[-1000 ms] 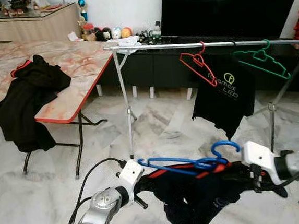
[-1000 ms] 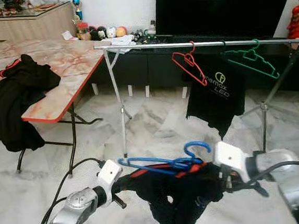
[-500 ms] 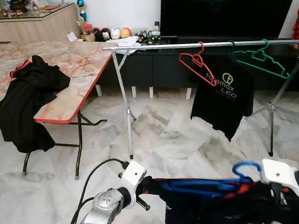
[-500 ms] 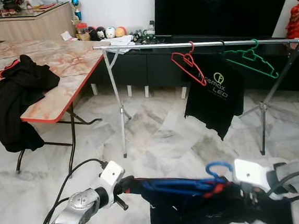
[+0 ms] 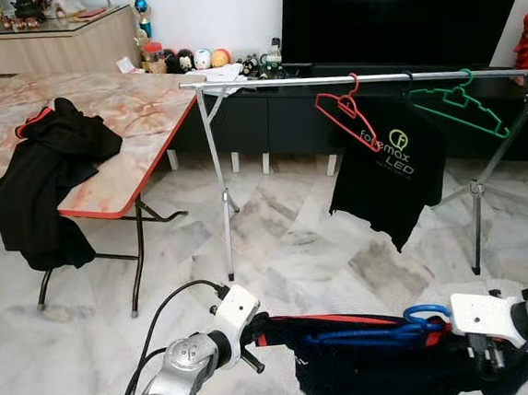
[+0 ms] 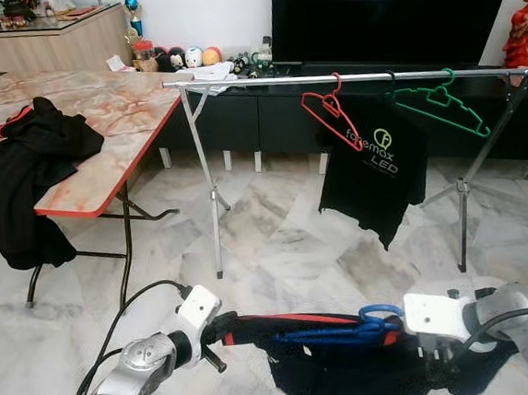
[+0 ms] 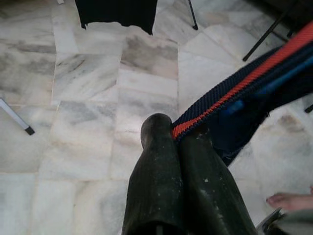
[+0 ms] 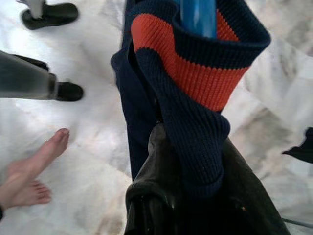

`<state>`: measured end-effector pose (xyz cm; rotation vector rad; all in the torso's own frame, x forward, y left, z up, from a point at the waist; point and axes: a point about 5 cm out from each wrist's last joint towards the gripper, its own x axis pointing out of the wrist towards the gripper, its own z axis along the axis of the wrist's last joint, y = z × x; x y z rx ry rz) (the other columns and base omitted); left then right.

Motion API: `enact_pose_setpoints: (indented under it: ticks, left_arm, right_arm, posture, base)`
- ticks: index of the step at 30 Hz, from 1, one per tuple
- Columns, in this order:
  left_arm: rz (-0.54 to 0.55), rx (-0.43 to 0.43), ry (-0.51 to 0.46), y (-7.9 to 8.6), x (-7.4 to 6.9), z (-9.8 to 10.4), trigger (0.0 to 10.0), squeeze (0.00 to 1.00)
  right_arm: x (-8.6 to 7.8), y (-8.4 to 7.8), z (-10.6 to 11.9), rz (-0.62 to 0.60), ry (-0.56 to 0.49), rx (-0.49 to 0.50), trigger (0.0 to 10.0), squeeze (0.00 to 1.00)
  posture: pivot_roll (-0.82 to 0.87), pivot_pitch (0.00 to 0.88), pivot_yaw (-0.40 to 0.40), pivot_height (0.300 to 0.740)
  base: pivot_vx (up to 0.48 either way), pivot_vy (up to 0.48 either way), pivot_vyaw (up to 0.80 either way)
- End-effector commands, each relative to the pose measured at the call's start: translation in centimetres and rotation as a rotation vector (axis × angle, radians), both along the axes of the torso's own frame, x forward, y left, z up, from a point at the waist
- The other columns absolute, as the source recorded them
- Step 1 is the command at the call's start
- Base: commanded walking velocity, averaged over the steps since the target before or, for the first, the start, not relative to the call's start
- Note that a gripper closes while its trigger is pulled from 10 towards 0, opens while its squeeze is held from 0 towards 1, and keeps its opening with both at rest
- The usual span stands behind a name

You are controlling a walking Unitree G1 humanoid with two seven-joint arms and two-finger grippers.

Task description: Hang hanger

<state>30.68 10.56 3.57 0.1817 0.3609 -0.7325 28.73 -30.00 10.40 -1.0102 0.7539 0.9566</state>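
A blue hanger (image 5: 387, 332) lies flat inside a navy shirt (image 5: 372, 377) with red trim, stretched low in front of me between both grippers. My left gripper (image 7: 171, 132) is shut on the shirt's red-striped collar (image 7: 234, 83). My right gripper (image 8: 190, 147) is shut on the red-and-navy collar (image 8: 195, 73), where the blue hook (image 8: 198, 14) comes out. Beyond stands a clothes rack with a silver rail (image 5: 282, 83). A red hanger (image 5: 348, 116), a green hanger (image 5: 460, 106) and a black T-shirt (image 5: 389, 173) hang at its right part.
A marble-topped folding table (image 5: 146, 115) at the left carries a black garment (image 5: 46, 189). A dark TV cabinet (image 5: 267, 123) runs behind the rack. A person's bare foot (image 8: 29, 181) and the rubber feet of a metal stand are on the floor close to my right gripper.
My right gripper has dropped lower and moved right, carrying the hanger's hook down with it. The shirt now hangs lower and is stretched wider between the grippers. The left gripper has barely moved.
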Motion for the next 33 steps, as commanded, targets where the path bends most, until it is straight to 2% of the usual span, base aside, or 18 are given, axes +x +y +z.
enact_pose_setpoints:
  ticks: [1, 4, 8, 12, 16, 19, 22, 25, 27, 30, 33]
  left_arm:
    - [0.029, 0.042, 0.012, 1.6, 0.1, -0.2, 0.0, 0.0]
    - [0.014, 0.038, 0.016, 1.5, 0.1, -0.1, 0.0, 0.0]
    - [-0.013, 0.025, 0.014, 1.1, 0.0, 0.1, 0.0, 0.0]
    - [-0.021, -0.002, -0.006, 0.9, 0.3, 0.9, 0.0, 0.0]
    - [-0.07, -0.068, -0.036, 0.2, 0.8, 2.5, 0.0, 0.0]
    - [-0.082, -0.079, -0.043, 0.0, 0.9, 2.8, 0.0, 0.0]
    - [-0.167, -0.127, -0.051, -0.8, 0.7, 4.2, 0.0, 0.0]
    - [-0.243, -0.151, -0.048, -1.3, 0.2, 5.0, 0.0, 0.0]
    - [-0.272, -0.151, -0.042, -1.4, 0.0, 5.2, 0.0, 0.0]
    - [-0.298, -0.155, -0.038, -1.5, -0.3, 5.4, 0.0, 0.0]
    - [-0.354, -0.166, -0.041, -2.1, -0.8, 6.2, 0.0, 0.0]
  right_arm:
    - [0.5, -1.5, 0.4, -0.092, -0.061, -0.087, 0.0, 0.0]
    - [0.8, -1.1, -0.2, -0.133, -0.077, -0.078, 0.0, 0.0]
    - [0.6, 0.2, -1.5, -0.134, -0.051, -0.042, 0.0, 0.0]
    - [0.1, 1.2, -3.0, -0.119, -0.003, -0.039, 0.0, 0.0]
    - [-0.9, 2.3, -5.3, -0.107, 0.072, -0.048, 0.0, 0.0]
    - [-1.1, 2.5, -5.7, -0.105, 0.076, -0.054, 0.0, 0.0]
    - [-0.8, 3.4, -6.8, -0.178, 0.024, -0.046, 0.0, 0.0]
    - [0.8, 3.5, -6.5, -0.343, -0.131, -0.035, 0.0, 0.0]
    - [1.4, 3.5, -6.3, -0.414, -0.188, -0.023, 0.0, 0.0]
    - [1.7, 3.8, -6.2, -0.439, -0.211, -0.011, 0.0, 0.0]
    - [2.3, 4.9, -6.0, -0.481, -0.247, 0.072, 0.0, 0.0]
  posture:
    - [-0.06, 0.018, -0.01, 0.74]
    - [-0.05, 0.019, -0.008, 0.74]
    - [-0.05, 0.018, -0.009, 0.74]
    - [-0.05, 0.017, -0.01, 0.74]
    - [-0.04, 0.013, -0.014, 0.74]
    - [-0.03, 0.012, -0.014, 0.74]
    - [-0.03, 0.007, -0.014, 0.74]
    - [-0.03, 0.003, -0.013, 0.74]
    - [-0.02, 0.002, -0.012, 0.74]
    - [-0.02, 0.0, -0.01, 0.74]
    - [-0.02, 0.0, -0.009, 0.74]
  base:
    - [0.0, 0.0, 0.0]
    - [0.0, 0.0, 0.0]
    - [0.0, 0.0, 0.0]
    - [0.0, 0.0, 0.0]
    - [0.0, 0.0, 0.0]
    - [0.0, 0.0, 0.0]
    - [0.0, 0.0, 0.0]
    - [0.0, 0.0, 0.0]
    - [0.0, 0.0, 0.0]
    - [0.0, 0.0, 0.0]
    - [0.0, 0.0, 0.0]
